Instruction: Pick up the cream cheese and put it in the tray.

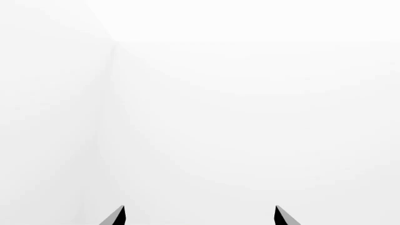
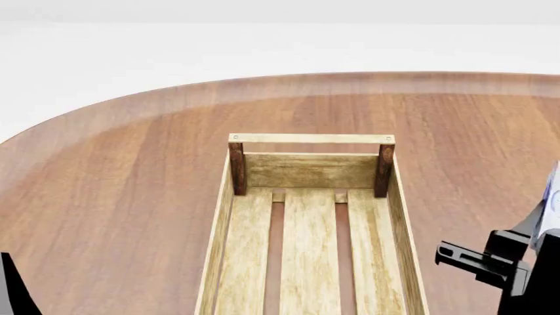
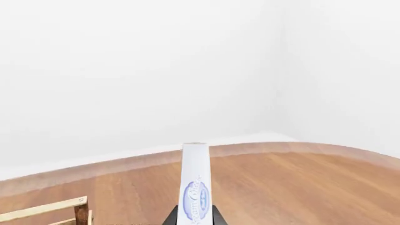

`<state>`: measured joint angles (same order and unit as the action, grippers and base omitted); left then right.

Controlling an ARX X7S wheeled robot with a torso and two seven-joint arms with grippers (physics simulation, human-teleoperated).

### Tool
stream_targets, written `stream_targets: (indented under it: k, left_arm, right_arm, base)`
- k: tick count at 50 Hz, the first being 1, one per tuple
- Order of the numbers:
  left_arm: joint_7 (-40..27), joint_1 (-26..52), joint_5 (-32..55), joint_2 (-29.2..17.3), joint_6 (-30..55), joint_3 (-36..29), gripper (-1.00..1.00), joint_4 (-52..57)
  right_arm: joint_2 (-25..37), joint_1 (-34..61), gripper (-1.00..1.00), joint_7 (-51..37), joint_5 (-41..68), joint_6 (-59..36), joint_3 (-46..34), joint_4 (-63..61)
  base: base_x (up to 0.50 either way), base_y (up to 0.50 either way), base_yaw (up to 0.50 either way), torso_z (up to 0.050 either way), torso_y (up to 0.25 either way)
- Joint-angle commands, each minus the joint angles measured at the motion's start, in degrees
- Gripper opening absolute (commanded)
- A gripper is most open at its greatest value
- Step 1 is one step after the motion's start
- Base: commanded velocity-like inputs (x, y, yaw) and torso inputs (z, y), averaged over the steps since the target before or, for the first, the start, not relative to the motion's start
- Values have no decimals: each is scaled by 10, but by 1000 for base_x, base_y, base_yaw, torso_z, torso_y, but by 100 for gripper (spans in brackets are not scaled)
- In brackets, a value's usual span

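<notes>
On the brown desk (image 2: pixel 114 197) the tray (image 2: pixel 311 172) lies bare, while the cream cheese (image 3: pixel 195 185), already lifted and clamped on edge in the right gripper (image 3: pixel 194 216), hangs off its right side, undelivered; the left gripper (image 1: pixel 198 216) hangs released, idle.

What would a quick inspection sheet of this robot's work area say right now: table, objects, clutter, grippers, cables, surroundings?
Surface: round-edged wooden table, bare wood around the crate.
Tray: light-wood slatted tray in the middle of the table, nothing seen inside the part in view.
Cream cheese: white box with blue oval logo, the cream cheese, held off the table beside the tray, not yet over it.
Clutter: nothing seen.
Right gripper: right gripper shut on the box.
Left gripper: left gripper open, empty, pointing at a white wall.
Cables: nothing seen.
Surroundings: plain white walls.
</notes>
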<state>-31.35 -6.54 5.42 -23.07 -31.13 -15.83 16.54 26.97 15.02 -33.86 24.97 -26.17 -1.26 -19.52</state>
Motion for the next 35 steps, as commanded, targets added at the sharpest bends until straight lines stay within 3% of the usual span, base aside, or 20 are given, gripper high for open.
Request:
stream_targets:
  k: [1,16,35]
  left_arm:
    - [-3,-2,-3,-1,0,0,100,2]
    - [-6,-1,-10,0,0,-1,100,1]
    - [-8,3,-11,-1,3,-3,100,3]
  right_arm:
    - [17,25,-100,23,2,-41,-26,-38]
    - [36,101,-100,27,3,-123,-71,-74]
    - [30,249,-100,52,-15,-188,-141,-28]
  base:
    - [0,0,0,0,0]
    - [0,0,0,0,1]
    - [0,0,0,0,1]
